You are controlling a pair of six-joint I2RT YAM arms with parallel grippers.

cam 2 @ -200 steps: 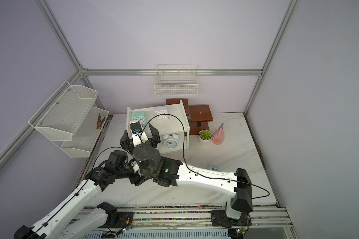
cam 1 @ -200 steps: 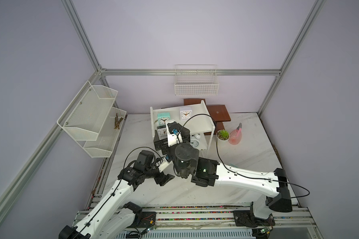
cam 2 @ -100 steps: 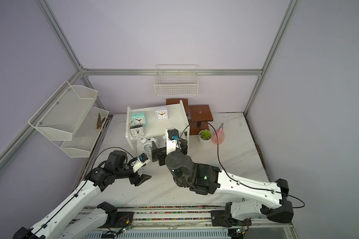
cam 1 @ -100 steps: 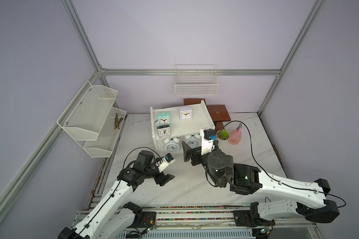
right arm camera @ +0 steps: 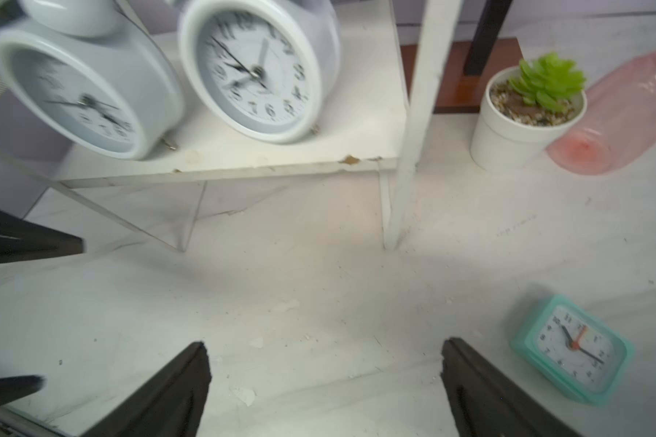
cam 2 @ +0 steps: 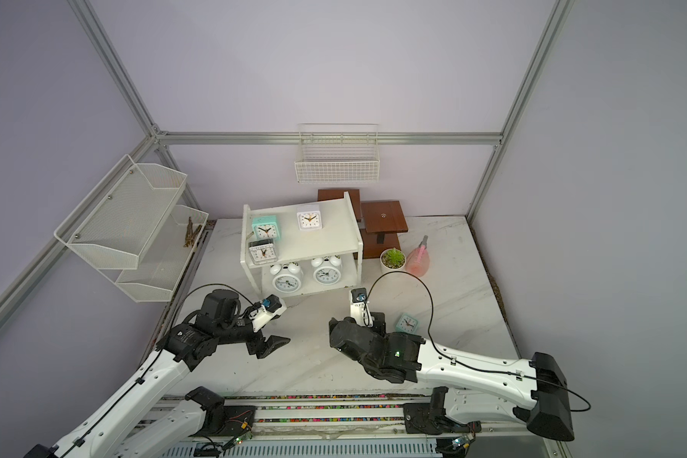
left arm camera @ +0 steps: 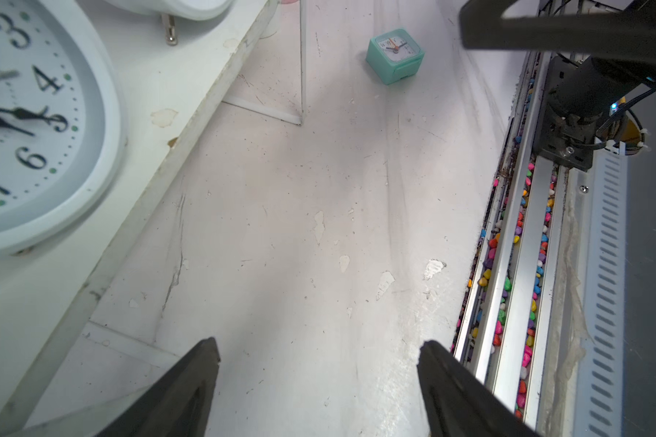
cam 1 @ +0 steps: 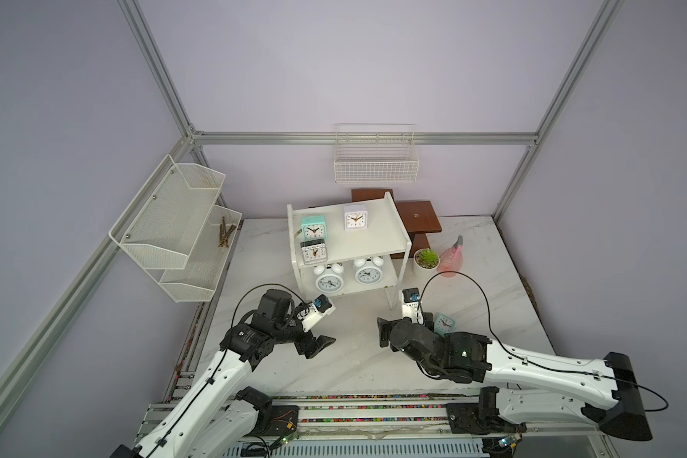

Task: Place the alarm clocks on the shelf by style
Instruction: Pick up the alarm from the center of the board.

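1. The left gripper (left arm camera: 319, 352) and right gripper (right arm camera: 324, 352) both stand wide and empty above the table (cam 1: 354, 357).
2. One mint clock (cam 1: 444, 323) lies on the table just beside the right gripper, seemingly the last to place.
3. The shelf (cam 1: 373, 246) holds five: two twin-bell clocks (cam 1: 329, 279) below, three square clocks (cam 1: 355, 219) above.

The white table (cam 1: 354, 368) holds a white shelf (cam 1: 377, 246) at 12 o'clock. On the shelf's top board sit a mint clock (cam 1: 314, 229), a white square clock (cam 1: 355, 219) and a dark-framed clock (cam 1: 314, 253). On the bottom board a round clock (cam 1: 329, 278) stands beside its twin (cam 1: 368, 273). A second mint clock (cam 1: 444, 323) sits on the table at 3 o'clock. A plant pot (cam 1: 426, 262), a pink bottle (cam 1: 452, 261) and a brown stand (cam 1: 418, 218) sit at 1 o'clock.
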